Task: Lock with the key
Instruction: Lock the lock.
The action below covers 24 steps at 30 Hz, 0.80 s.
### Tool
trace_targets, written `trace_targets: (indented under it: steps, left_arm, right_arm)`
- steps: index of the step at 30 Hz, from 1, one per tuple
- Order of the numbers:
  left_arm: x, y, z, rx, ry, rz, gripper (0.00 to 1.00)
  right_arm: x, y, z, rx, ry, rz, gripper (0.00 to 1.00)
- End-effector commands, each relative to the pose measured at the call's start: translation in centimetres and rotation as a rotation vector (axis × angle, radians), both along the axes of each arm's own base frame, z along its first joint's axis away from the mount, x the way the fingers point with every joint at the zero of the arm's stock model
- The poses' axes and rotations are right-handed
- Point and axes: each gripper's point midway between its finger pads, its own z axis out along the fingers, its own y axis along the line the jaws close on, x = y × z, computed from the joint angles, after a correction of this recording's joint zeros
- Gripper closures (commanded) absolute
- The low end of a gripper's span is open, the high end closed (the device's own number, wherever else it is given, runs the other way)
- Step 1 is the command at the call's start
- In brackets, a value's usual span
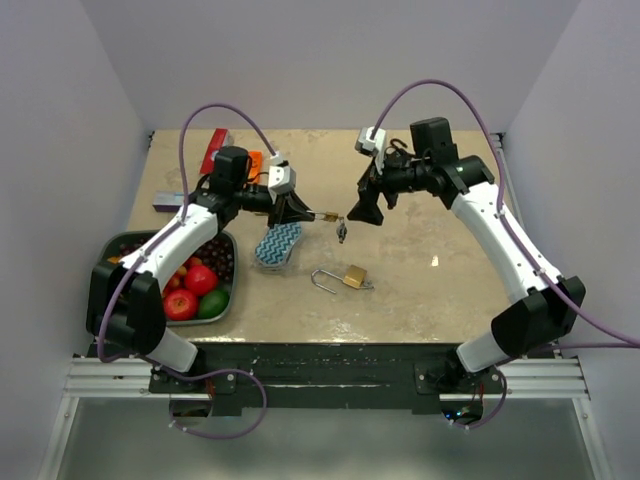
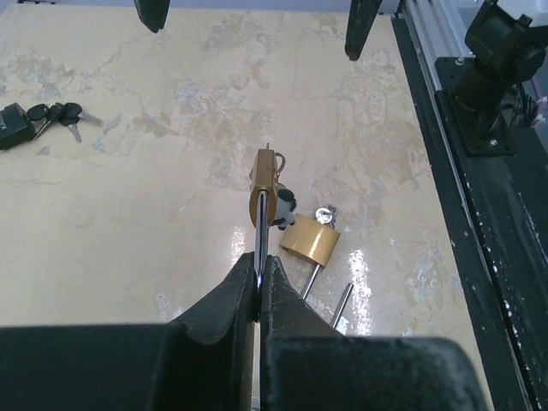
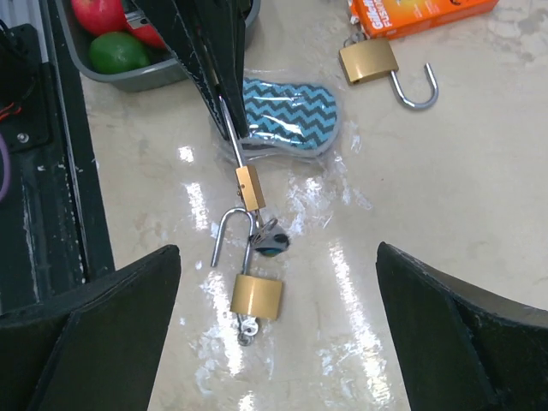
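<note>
My left gripper (image 1: 297,213) is shut on the thin steel shackle of a brass padlock (image 1: 325,215) and holds it above the table, body pointing right. A key with a dark head (image 1: 343,232) hangs from the body's far end. In the left wrist view the fingertips (image 2: 248,278) pinch the shackle, with the padlock (image 2: 264,180) edge-on and the key (image 2: 283,210) beyond. My right gripper (image 1: 355,212) is open and empty, facing the key from just right of it. In the right wrist view (image 3: 274,342) its jaws stand wide apart below the held padlock (image 3: 250,187) and key (image 3: 272,241).
A second brass padlock (image 1: 346,277) lies below with its shackle open and a small key in it (image 3: 256,296). A third open padlock (image 3: 368,60) lies by an orange box (image 3: 419,13). A zigzag pouch (image 1: 278,245), fruit bin (image 1: 228,300) and key bunch (image 2: 51,114) are nearby.
</note>
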Motion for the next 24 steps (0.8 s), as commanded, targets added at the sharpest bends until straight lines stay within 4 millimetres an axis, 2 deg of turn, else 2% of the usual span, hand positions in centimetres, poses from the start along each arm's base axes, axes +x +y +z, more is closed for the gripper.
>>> trace_targets:
  steps: [1,2,5,6,7,8,9,11,15,19,23,24]
  left_arm:
    - [-1.0,-0.2,5.4,-0.115,-0.067,-0.045,1.00]
    - [-0.8,-0.3,6.3,-0.141,-0.120,-0.050,1.00]
    - [-1.4,-0.3,7.3,-0.177,-0.134,-0.056,1.00]
    - [-1.6,-0.3,7.7,-0.188,-0.116,-0.056,1.00]
    - [-1.8,-0.3,7.6,-0.197,-0.107,-0.055,1.00]
    - [-1.9,-0.4,8.4,-0.220,-0.129,-0.057,1.00]
    - [-2.0,-0.4,8.6,-0.228,-0.135,-0.058,1.00]
    - [-2.0,-0.4,8.8,-0.241,-0.141,-0.056,1.00]
    - [-1.9,-0.5,9.2,-0.249,-0.140,-0.050,1.00]
    - [-1.9,-0.7,9.5,-0.260,-0.116,-0.042,1.00]
    - [-2.1,-0.8,9.7,-0.266,-0.111,-0.042,1.00]
    - [-2.2,-0.8,9.7,-0.266,-0.113,-0.044,1.00]
  right_arm:
    - [0.8,0.8,1.2,0.004,-0.079,0.069,0.02]
    - [0.6,0.7,1.2,-0.008,-0.094,0.093,0.01]
    - [-0.7,0.8,1.7,0.023,-0.113,0.141,0.01]
    - [-1.0,0.9,1.1,0.032,-0.124,0.157,0.01]
    - [-1.8,0.8,2.0,0.054,-0.170,0.176,0.01]
    - [-1.5,1.2,2.5,0.080,-0.222,0.187,0.01]
    - [-2.0,1.2,1.9,0.088,-0.221,0.196,0.01]
    - [-2.3,1.5,3.0,0.119,-0.259,0.201,0.01]
    - [-2.2,1.7,3.4,0.128,-0.264,0.211,0.05]
    - [-2.0,2.1,3.4,0.114,-0.292,0.222,0.14]
    - [-1.9,2.5,3.4,0.116,-0.290,0.229,0.27]
    - [-1.7,2.6,3.4,0.116,-0.288,0.226,0.27]
